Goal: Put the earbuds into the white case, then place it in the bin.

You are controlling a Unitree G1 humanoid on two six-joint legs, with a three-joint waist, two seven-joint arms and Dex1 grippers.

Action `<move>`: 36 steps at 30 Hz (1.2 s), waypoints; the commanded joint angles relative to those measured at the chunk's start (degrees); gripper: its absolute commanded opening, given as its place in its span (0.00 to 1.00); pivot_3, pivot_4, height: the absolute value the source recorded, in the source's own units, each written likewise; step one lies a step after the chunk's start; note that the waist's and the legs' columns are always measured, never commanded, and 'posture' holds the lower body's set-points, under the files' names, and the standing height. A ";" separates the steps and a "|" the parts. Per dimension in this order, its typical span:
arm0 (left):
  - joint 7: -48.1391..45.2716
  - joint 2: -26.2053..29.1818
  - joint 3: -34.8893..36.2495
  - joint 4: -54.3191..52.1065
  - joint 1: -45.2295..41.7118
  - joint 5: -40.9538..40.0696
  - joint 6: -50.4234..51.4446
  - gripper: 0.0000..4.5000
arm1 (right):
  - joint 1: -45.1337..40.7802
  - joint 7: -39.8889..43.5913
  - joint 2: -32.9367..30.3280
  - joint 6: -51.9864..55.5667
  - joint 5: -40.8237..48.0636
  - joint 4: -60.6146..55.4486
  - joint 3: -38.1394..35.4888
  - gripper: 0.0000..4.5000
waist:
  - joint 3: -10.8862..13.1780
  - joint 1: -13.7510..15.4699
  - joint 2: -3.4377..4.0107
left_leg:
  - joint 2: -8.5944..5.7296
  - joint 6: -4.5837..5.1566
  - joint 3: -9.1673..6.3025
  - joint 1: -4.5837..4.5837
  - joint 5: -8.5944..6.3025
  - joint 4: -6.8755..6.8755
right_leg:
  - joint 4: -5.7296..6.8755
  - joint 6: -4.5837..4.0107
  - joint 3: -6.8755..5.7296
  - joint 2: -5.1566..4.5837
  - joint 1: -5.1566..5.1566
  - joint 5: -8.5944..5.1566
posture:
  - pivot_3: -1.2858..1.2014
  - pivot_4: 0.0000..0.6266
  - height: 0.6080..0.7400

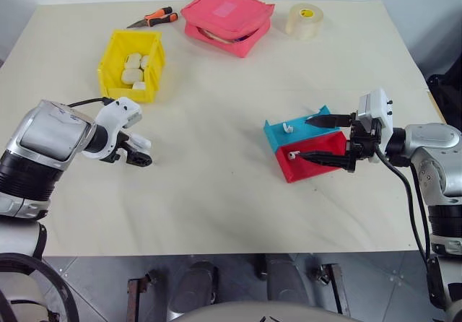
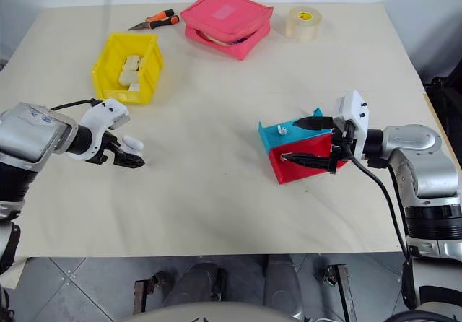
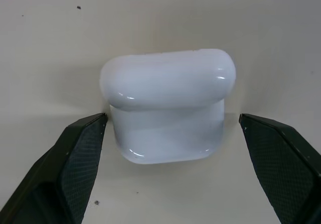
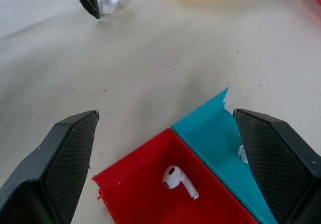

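Left wrist view had your left hand [image 3: 168, 133] pointed down at the white case [image 3: 168, 106], its two fingers standing wide apart on either side of the case and touching neither flank. The case rested on the bare worktop [image 1: 216, 156] with its lid seemingly flipped up. From the head camera, that hand [image 1: 138, 151] sat near the worktop's left edge, with the yellow bin [image 1: 132, 65] a little beyond it, already holding several white pieces.

Your right hand [image 1: 312, 138] lay nearly level over two shallow trays, fingers also spread wide, nothing between them. One earbud [image 4: 178, 181] lay in the red tray [image 4: 145, 184], stem away from the corner; the other earbud [image 4: 242, 153] lay in the blue tray [image 4: 210, 128], partly hidden behind a finger. Both buds were well apart from the case.

By my reading you were at the very start: neither bud picked, the case not gripped. Next you would need to close the left hand squarely on the case body, below the lid, to steady it, then lower the right hand into the red tray and pinch that bud. It is tiny and glossy, so expect it to slip.
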 commanded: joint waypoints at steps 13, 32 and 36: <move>2.23 1.93 -1.56 -0.74 -0.88 -1.28 8.67 0.62 | -0.86 -0.36 -1.08 -0.38 0.84 -0.78 -2.05 1.00 | 0.00 -0.28 0.00 | 0.02 0.00 0.00 0.00 0.00 -0.04 | 0.00 -0.01 0.02 0.04 -0.04 0.00 | 0.52 0.24 1.00; -13.75 -28.09 32.85 4.14 15.98 -13.88 -68.77 0.62 | -0.40 -6.67 -1.04 4.35 1.65 -10.31 -2.72 1.00 | -0.04 1.22 0.08 | 0.05 -0.02 -0.01 -0.09 -0.01 0.29 | -0.11 -0.10 -0.13 -0.03 0.07 0.15 | 0.52 0.24 1.00; -23.36 -32.65 30.54 8.87 14.21 -17.33 -72.67 0.62 | 0.69 -15.34 -0.33 11.89 3.45 -20.24 -4.13 1.00 | -0.05 1.51 0.10 | 0.05 -0.01 0.04 -0.08 -0.01 0.27 | -0.09 -0.11 -0.12 -0.05 0.04 0.16 | 0.52 0.24 1.00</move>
